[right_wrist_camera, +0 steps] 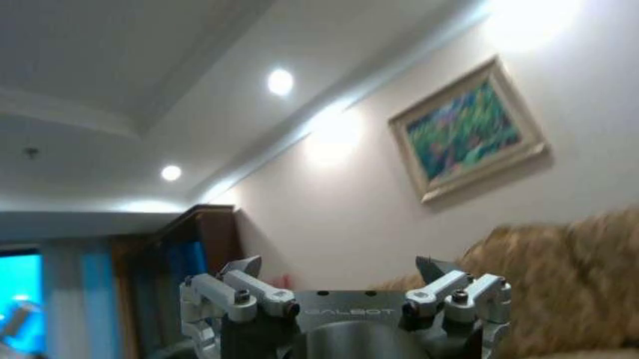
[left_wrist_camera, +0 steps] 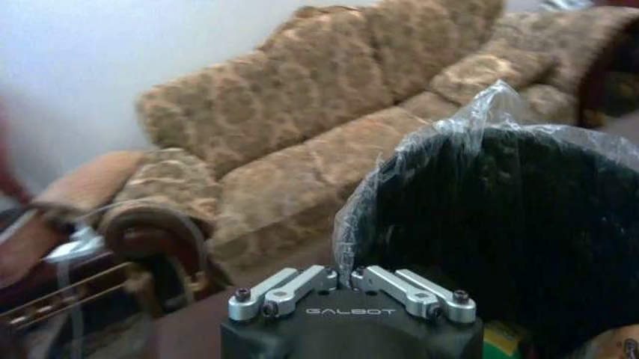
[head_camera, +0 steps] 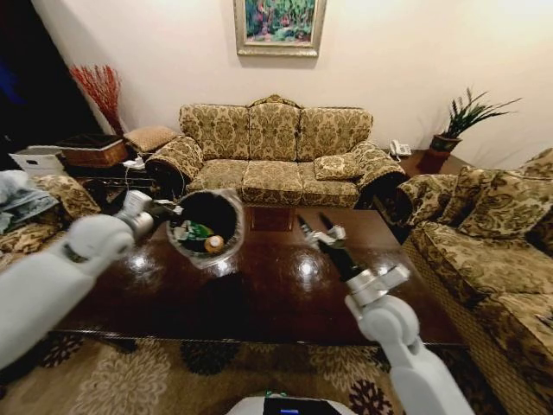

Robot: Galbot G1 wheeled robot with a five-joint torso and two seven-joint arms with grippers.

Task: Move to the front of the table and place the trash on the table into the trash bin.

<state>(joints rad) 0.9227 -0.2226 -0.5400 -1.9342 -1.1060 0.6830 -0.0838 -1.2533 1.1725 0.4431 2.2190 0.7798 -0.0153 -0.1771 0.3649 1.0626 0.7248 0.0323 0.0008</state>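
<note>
My left gripper (head_camera: 164, 212) is shut on the rim of the trash bin (head_camera: 212, 206), a black bin with a crinkly clear liner. It holds the bin raised above the left part of the table (head_camera: 276, 298), tipped so its mouth faces me. Trash lies inside: a green bottle (head_camera: 197, 231) and a brown, orange-labelled piece (head_camera: 214, 244). The left wrist view shows the left gripper (left_wrist_camera: 352, 283) pinching the liner and rim of the trash bin (left_wrist_camera: 519, 224). My right gripper (head_camera: 320, 232) hovers open over the table's middle, angled upward with nothing between its fingers; the right gripper (right_wrist_camera: 340, 271) faces wall and ceiling.
A patterned sofa (head_camera: 275, 147) stands behind the table and a second one (head_camera: 492, 233) runs along the right. At the left are a side table with a woven basket (head_camera: 91, 154) and an armchair (head_camera: 43, 207). A floral rug (head_camera: 173, 380) lies under the table's near edge.
</note>
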